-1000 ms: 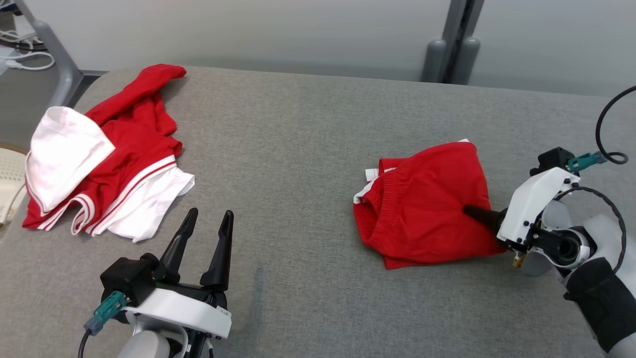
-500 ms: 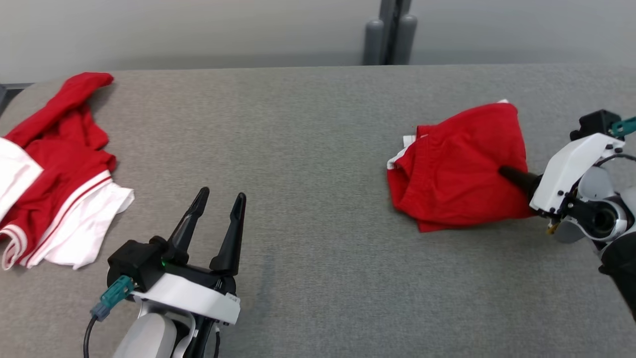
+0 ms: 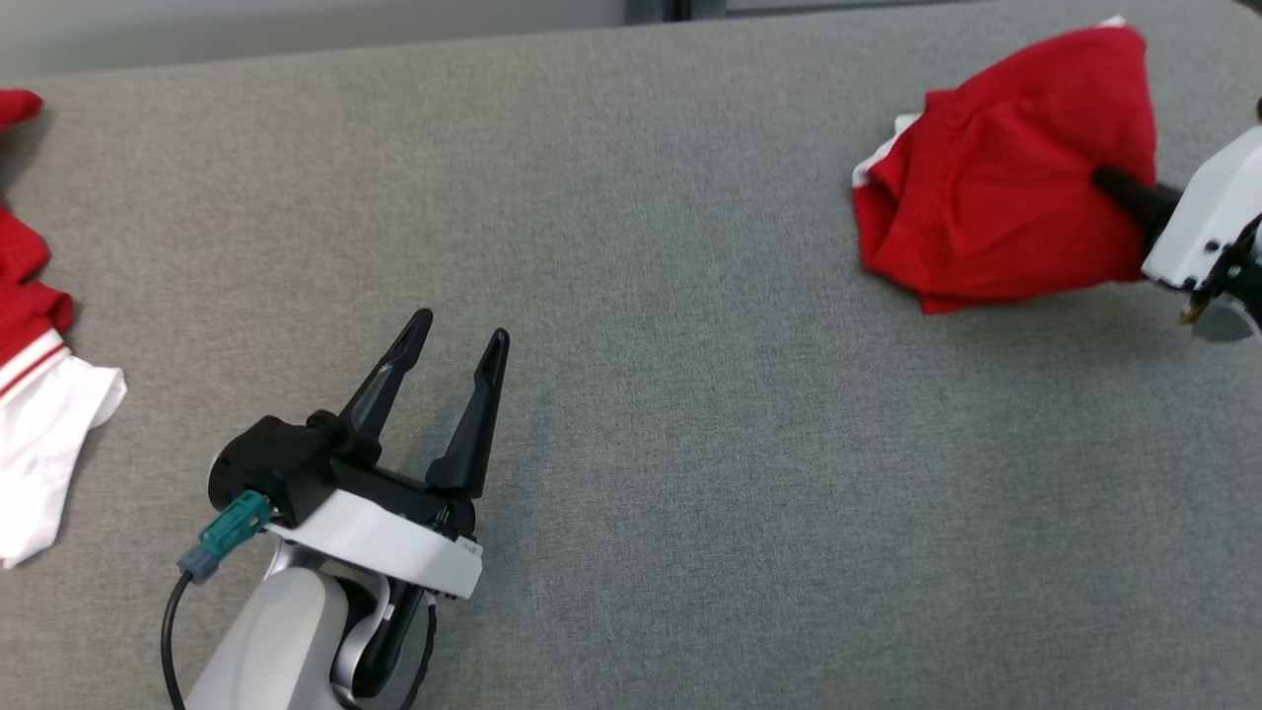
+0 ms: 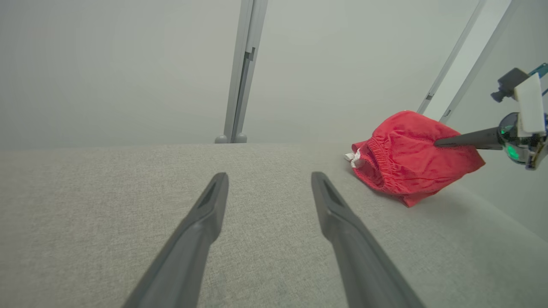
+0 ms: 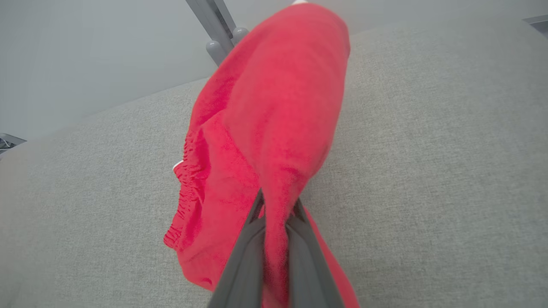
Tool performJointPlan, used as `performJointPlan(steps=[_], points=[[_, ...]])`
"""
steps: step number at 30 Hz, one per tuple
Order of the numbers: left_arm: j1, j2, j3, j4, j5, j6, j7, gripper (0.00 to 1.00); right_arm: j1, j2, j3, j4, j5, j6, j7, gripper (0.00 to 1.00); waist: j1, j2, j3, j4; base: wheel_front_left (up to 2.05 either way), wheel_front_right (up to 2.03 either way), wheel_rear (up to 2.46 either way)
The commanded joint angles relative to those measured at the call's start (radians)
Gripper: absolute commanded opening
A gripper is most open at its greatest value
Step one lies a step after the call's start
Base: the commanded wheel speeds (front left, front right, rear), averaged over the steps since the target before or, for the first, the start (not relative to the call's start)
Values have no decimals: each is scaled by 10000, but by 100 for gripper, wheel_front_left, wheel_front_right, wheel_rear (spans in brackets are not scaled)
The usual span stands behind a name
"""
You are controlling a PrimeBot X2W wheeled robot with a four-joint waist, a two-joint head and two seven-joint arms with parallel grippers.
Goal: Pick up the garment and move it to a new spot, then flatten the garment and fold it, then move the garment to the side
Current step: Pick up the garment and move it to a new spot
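Grey fabric covers the worktop [image 3: 690, 296], with a pale wall [image 4: 107, 64] behind it. The red garment [image 3: 996, 197] is bunched at the end of my right hand [image 3: 1109, 179], near the worktop's far right corner. That hand's two dark fingers are pressed together on a fold of the cloth. In the right wrist view the fold is squeezed between the fingers [image 5: 250, 239] and the rest of the garment billows out ahead of them. The pinched part is raised, while the lower edge looks to touch the worktop, though I cannot be sure. The gathered elastic waistband [image 5: 188, 171] is on the side away from the right hand, and a bit of white trim [image 4: 353, 158] pokes out beside it.

My left hand [image 3: 460, 330] is well apart from the garment, low over bare worktop with its fingers spread wide and nothing between them. From that hand the garment lies ahead and off to the right, with open grey surface between them. Straight ahead of its fingertips, beyond the worktop's far edge, an upright post [image 4: 239, 85] stands against the wall.

Out past the left hand's left side, a heap of red-and-white clothes [image 3: 39, 424] lies at the worktop's edge, cut off by the frame.
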Motion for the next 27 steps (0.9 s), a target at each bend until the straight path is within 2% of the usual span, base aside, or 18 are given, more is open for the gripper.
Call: performJointPlan(steps=[1,8,15,21,27], points=[[-264,121,7,-106,93,-47,51,100,-363,-76,73,88,-145,6,-114,0,0,0,468,-167,0,0,0],[-608,343,-20,-459,189,-17,266,100,-1606,-459,428,694,-778,6,-68,0,0,0,1349,-156,0,0,0],[-724,514,6,-678,206,52,348,100,-2313,-710,572,973,-852,5,-70,0,0,0,1843,-175,0,0,0],[-856,554,-28,-775,219,67,419,100,-2686,-650,760,1265,-1093,5,-266,0,0,0,2036,-200,0,0,0],[-877,560,-90,-788,188,87,393,100,-3249,-611,969,2057,-1668,3,-658,0,0,0,2187,-135,0,0,0]])
